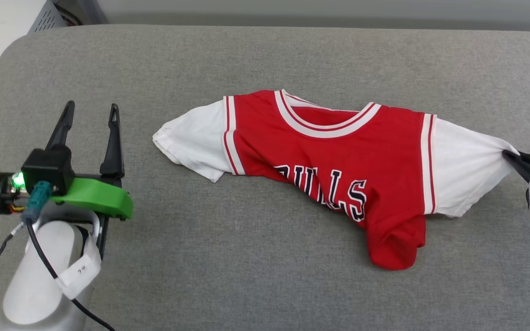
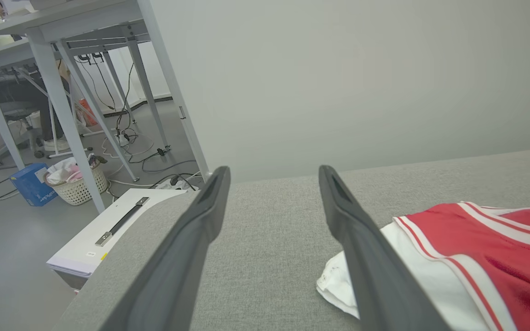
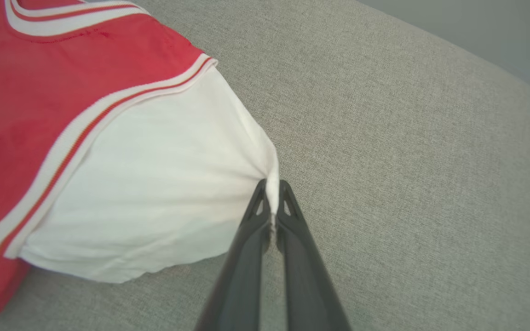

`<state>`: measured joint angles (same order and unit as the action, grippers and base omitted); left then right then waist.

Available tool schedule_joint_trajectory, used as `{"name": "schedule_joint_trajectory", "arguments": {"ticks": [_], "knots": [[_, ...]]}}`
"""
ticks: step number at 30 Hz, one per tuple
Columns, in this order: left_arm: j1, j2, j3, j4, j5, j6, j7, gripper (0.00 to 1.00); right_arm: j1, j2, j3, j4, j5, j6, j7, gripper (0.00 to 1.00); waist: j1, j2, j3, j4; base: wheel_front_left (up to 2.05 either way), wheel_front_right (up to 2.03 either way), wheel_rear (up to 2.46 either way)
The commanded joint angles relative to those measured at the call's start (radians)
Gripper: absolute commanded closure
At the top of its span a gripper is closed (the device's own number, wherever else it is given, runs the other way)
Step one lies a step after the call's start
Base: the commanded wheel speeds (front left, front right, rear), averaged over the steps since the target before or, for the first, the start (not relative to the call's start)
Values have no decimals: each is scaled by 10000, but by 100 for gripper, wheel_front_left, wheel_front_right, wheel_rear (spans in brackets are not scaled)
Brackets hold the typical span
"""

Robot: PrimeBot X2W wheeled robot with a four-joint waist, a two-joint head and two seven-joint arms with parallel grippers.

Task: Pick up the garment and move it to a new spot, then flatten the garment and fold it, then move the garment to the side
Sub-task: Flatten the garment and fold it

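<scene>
Left end effector (image 1: pixel 92 106) (lower left) gapes wide; my right end effector (image 3: pixel 273 186) pinches the garment (image 1: pixel 329 156) by one sleeve. Flattening, I judge: next, grasp the free sleeve (image 1: pixel 191 138).

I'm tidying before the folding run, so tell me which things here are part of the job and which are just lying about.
Part of the job: the garment, its white sleeve pinched by the right gripper; the open left gripper; the grey padded surface.
Lying about: the basket, the blue box, the white case, floor cables.
</scene>
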<state>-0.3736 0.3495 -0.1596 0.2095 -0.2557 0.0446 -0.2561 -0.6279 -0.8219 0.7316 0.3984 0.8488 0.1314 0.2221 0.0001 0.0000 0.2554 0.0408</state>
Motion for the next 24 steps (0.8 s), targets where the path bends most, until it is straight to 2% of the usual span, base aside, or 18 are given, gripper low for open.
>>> {"name": "schedule_joint_trajectory", "arguments": {"ticks": [1, 8, 12, 13, 15, 20, 24], "knots": [[-391, 159, -23, 152, 14, -203, -33, 0, -20, -124, -100, -89, 32, -7, -110, 100, -1, 0, -72, -163, 0, 0, 0], [-2326, 739, -431, 720, -151, -1219, 1061, 0, 236, -500, -576, -608, -23, -7, -244, 100, -1, 0, 106, -458, 0, 0, 0], [-3523, 1032, -1024, 1074, -281, -1592, 2063, 0, 354, -537, -859, -885, -129, -7, -215, 100, -1, 0, 276, -641, 0, 0, 0], [-4286, 1279, -1607, 1327, -528, -1710, 3009, 0, 434, -519, -1039, -1072, -246, -7, -151, 100, -1, 0, 409, -752, 0, 0, 0], [-4746, 1379, -2095, 1489, -957, -1739, 3808, 0, 492, -482, -1165, -1197, -322, -7, -98, 100, -1, 0, 486, -817, 0, 0, 0], [-5672, 1924, -3607, 1890, -2858, -1749, 6232, 0, 610, -367, -1475, -1534, -537, -7, 49, 100, -1, 0, 725, -987, 0, 0, 0], [-6065, 2346, -4332, 2320, -4328, -1750, 8003, 0, 654, -271, -1602, -1809, -697, -7, 202, 100, -1, 0, 980, -1146, 0, 0, 0]]}}
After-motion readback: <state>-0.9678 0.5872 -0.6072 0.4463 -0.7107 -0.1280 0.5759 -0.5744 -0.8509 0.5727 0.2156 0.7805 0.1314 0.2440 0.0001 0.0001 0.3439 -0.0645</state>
